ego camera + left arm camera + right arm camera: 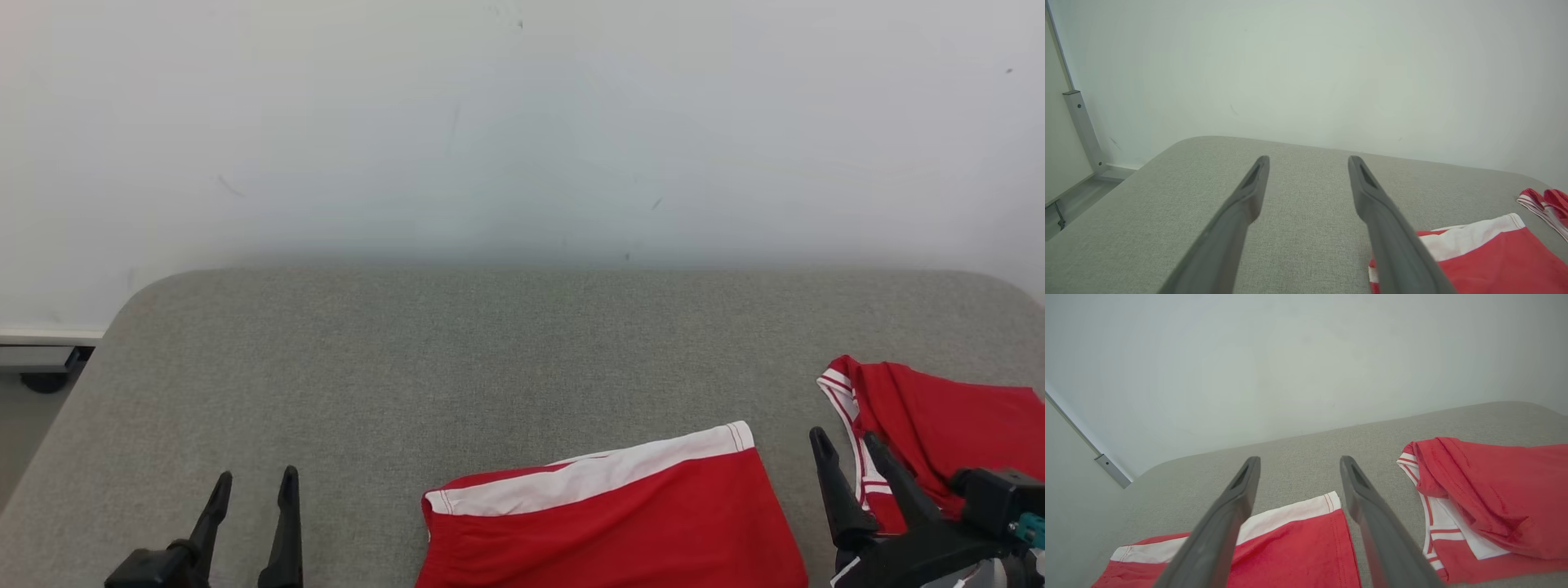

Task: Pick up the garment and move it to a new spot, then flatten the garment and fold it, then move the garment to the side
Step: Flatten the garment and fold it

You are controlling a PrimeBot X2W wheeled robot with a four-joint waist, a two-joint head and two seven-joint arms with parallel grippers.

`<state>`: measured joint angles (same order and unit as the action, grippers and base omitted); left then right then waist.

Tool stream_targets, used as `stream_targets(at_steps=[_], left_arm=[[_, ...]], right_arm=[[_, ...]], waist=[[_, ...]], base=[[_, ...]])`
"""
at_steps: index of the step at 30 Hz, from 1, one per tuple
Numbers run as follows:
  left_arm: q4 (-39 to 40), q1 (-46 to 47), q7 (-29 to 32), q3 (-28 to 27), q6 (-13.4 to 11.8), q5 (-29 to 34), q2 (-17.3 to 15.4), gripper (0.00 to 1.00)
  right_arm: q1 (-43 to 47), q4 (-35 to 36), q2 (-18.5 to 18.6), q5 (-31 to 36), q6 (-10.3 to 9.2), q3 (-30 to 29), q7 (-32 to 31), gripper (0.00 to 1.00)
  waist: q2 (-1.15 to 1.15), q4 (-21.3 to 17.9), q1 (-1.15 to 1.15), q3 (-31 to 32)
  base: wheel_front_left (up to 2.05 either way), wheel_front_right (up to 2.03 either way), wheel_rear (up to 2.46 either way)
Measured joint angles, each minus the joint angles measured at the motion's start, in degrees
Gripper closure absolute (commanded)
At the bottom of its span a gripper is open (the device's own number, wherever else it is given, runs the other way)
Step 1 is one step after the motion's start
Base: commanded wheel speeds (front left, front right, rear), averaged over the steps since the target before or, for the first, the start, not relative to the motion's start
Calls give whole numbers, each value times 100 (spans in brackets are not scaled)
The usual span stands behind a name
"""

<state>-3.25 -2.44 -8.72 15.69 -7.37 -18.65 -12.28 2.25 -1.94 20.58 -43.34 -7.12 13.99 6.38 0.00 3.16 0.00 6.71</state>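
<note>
- Left gripper (pixel 257 475): over the table's (pixel 408 367) near left part, fingers spread, holding nothing.
- Right gripper (pixel 847 436): over the table's near right part, fingers spread, empty.
- Garment (pixel 620 523): red with a white band, lying flat at the middle of the table's near edge.
- Second garment (pixel 939 425): red with striped trim, rumpled, at the table's right side.
- Step in hand: we cannot settle it. The flat piece fits one laid out for folding or one folded. The rumpled piece fits one waiting or one set aside.
- Next move: we judge any grasp calls for lowering spread fingers onto a cloth edge and pinching it without dragging the layers.
</note>
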Motion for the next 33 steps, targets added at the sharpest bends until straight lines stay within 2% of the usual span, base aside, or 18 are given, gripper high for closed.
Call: stream_targets(at_steps=[11, 22, 30, 33], left_arm=[[-136, -231, 45, -79, 0, 108, 66, 0], [-134, -231, 166, 16, 0, 257, 105, 0], [-121, -229, 214, 38, 0, 293, 134, 0], [-108, -222, 250, 51, 0, 301, 135, 0]], right_arm=[[202, -261, 4, 53, 0, -200, 409, 0], [203, -355, -30, 57, 9, -177, 527, 0], [171, -367, -13, 53, 66, -235, 535, 0], [19, -457, 12, 30, 65, -148, 232, 0]], waist=[[0, -181, 0, 12], [0, -199, 0, -56], [0, -152, 0, -99], [0, -139, 0, -111]], base=[[0, 0, 0], [0, 0, 0], [0, 0, 0], [0, 0, 0]])
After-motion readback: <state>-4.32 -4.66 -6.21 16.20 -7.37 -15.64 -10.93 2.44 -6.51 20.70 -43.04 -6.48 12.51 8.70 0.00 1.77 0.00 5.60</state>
